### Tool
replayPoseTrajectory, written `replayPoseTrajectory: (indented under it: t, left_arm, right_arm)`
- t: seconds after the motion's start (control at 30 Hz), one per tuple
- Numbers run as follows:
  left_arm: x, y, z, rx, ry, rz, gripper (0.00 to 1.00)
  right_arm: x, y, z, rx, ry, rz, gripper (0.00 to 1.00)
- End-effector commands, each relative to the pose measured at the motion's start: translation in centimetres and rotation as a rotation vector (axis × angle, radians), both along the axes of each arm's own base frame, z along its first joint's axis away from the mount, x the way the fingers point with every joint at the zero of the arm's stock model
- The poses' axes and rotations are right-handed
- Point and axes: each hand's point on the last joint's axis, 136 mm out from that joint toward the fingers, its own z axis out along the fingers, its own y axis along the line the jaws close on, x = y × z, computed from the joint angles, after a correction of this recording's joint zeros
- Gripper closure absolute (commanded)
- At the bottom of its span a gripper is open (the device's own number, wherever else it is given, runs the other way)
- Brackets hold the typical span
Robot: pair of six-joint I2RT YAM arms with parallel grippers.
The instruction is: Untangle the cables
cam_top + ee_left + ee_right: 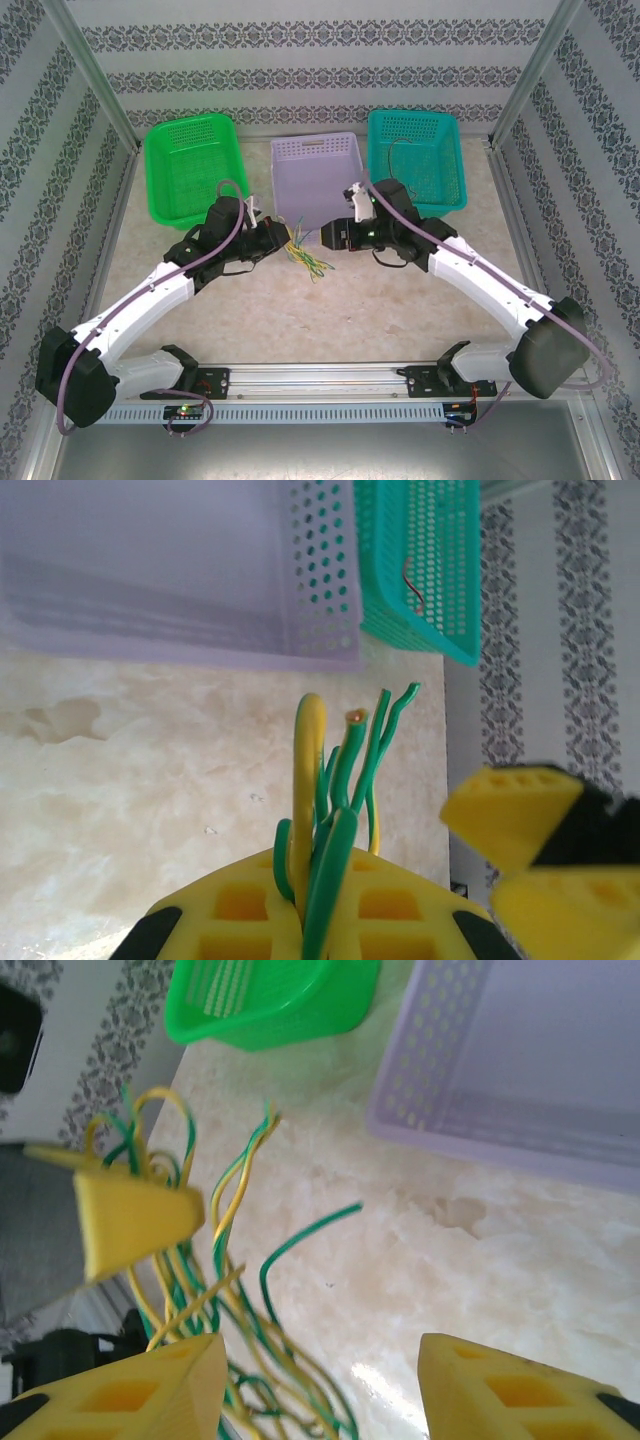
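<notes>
The cables (pixel 308 770), a yellow and green bunch, sat at the middle of the top view, just below the purple basket (pixel 316 190) and between the two arms' tips. The left end effector (pixel 282 238) was clamped on them; in its wrist view the strands rose from its closed yellow fingers (pixel 230 910) and fanned toward the upper middle. The right end effector (pixel 320 1360) had its fingers apart over the marbled desk (pixel 300 320), with loose ends spread at the left of its view. One dark cable (pixel 410 585) lay in the teal basket (pixel 440 150), upper right; the green basket (pixel 185 170) stood upper left.
</notes>
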Motion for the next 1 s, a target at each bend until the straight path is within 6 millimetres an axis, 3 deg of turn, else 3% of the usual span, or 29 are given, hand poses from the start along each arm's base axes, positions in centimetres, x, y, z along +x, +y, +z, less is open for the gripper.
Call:
replayPoseTrajectory:
  t: [0.0, 0.2, 0.3, 0.37, 0.6, 0.87, 0.97]
  left_arm:
    - [0.2, -1.1, 3.1, -0.015, -0.154, -0.11, 1.0]
    - [0.1, -1.6, 3.0, -0.025, -0.162, -0.142, 1.0]
    - [0.2, -1.7, 3.0, -0.039, -0.167, -0.133, 1.0]
    - [0.3, -1.7, 3.2, -0.045, -0.172, -0.129, 1.0]
    - [0.4, -1.8, 3.1, -0.047, -0.167, -0.127, 1.0]
    - [-0.3, -2.1, 3.1, 0.004, -0.156, -0.201, 1.0]
    - [-0.5, -2.3, 3.0, 0.014, -0.158, -0.232, 1.0]
  right_arm:
    - [0.5, 1.9, 0.6, 0.073, 0.111, 0.006, 0.48]
    - [1.8, 3.8, -0.9, 0.157, 0.305, -0.108, 0.49]
    - [2.3, 3.8, -2.0, 0.174, 0.386, -0.203, 0.57]
    - [2.5, 3.6, -2.6, 0.197, 0.417, -0.251, 0.58]
    - [2.5, 4.3, -3.0, 0.255, 0.499, -0.306, 0.71]
    - [0.4, -0.2, -0.5, 0.094, 0.202, -0.307, 0.44]
    - [-0.1, -0.4, 0.0, 0.122, 0.191, -0.321, 0.35]
